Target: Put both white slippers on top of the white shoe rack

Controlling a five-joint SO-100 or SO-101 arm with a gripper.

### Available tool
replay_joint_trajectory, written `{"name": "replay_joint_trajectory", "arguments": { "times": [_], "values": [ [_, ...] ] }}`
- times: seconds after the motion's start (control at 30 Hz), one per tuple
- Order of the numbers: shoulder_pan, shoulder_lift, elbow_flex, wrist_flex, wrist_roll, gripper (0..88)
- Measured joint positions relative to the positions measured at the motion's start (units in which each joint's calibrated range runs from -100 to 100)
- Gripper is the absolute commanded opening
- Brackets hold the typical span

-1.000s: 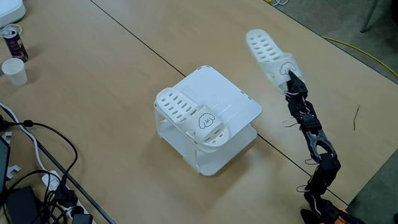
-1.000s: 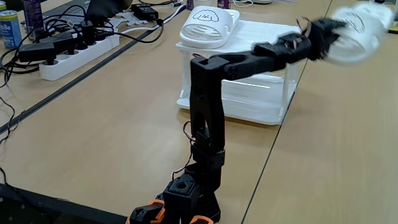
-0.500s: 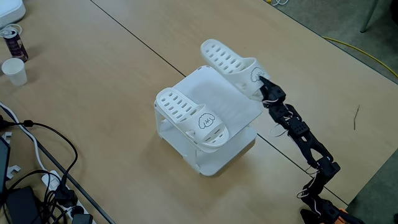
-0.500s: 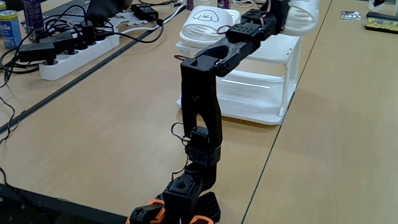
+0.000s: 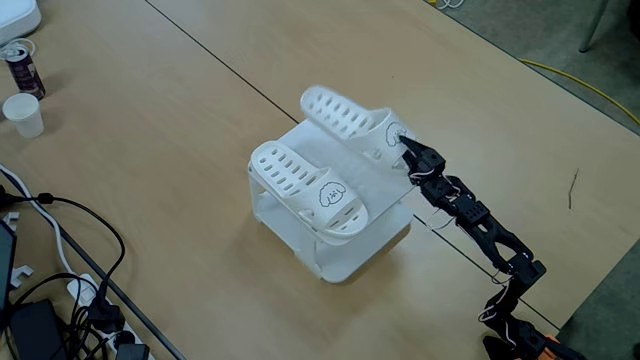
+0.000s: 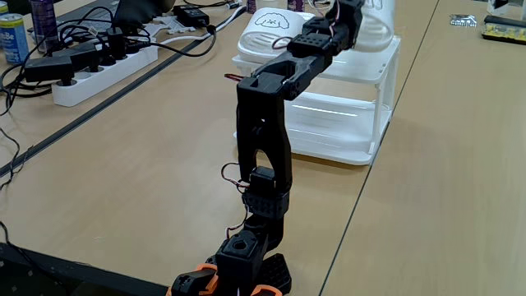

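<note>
The hand (image 5: 402,142) — pinching the second white slipper (image 5: 350,124) by its strap — has swung in over the white shoe rack (image 5: 385,188), beside the first slipper (image 5: 305,188) already on top; only lowering and release remain.

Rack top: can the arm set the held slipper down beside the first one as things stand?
Probably yes. The gripper already holds the second slipper over the far part of the rack. The first slipper takes the near part, so the far part looks bare, and nothing stands between.
</note>
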State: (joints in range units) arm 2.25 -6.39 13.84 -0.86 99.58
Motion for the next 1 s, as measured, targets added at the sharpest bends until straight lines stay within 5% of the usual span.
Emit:
{"name": "replay_joint_trajectory", "arguments": {
  "times": [1.0],
  "values": [
    [-4.9, 0.0, 3.1, 0.0, 0.0, 0.8]
  ]
}}
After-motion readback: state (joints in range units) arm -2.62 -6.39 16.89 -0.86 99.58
